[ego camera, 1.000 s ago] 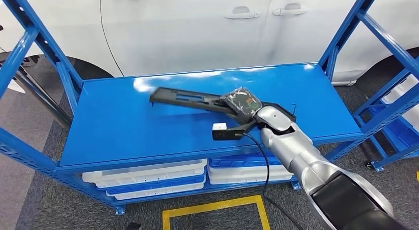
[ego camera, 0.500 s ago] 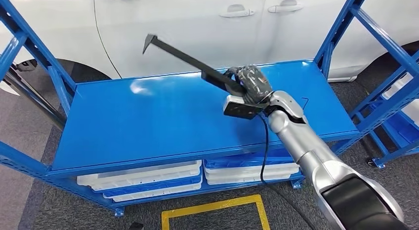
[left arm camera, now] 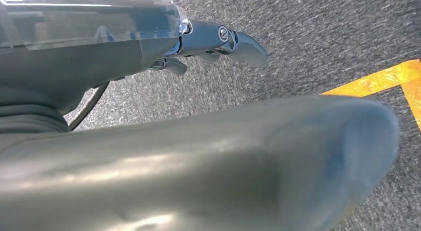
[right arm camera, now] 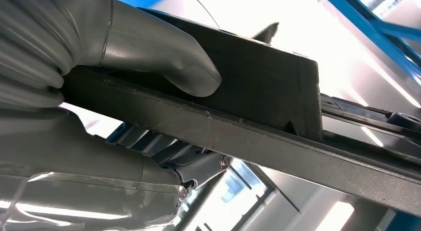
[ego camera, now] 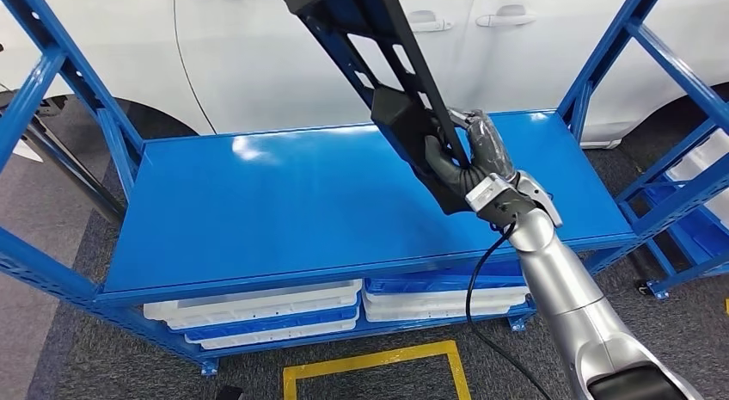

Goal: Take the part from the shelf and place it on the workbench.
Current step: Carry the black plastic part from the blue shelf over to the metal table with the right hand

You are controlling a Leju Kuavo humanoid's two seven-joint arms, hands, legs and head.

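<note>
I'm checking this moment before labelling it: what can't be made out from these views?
- The far end of the black part: cut off by the head view's top edge.
- The right hand: its fingers on the far side are hidden by the part.
- The left hand: the blurred grey thumb in front covers most of the left wrist view.
- The white bins under the blue shelf: contents hidden by the shelf.

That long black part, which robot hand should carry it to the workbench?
The right hand, probably. It already grips the long black part, lifted off the blue shelf. The left hand hangs over the floor, holding nothing.
</note>
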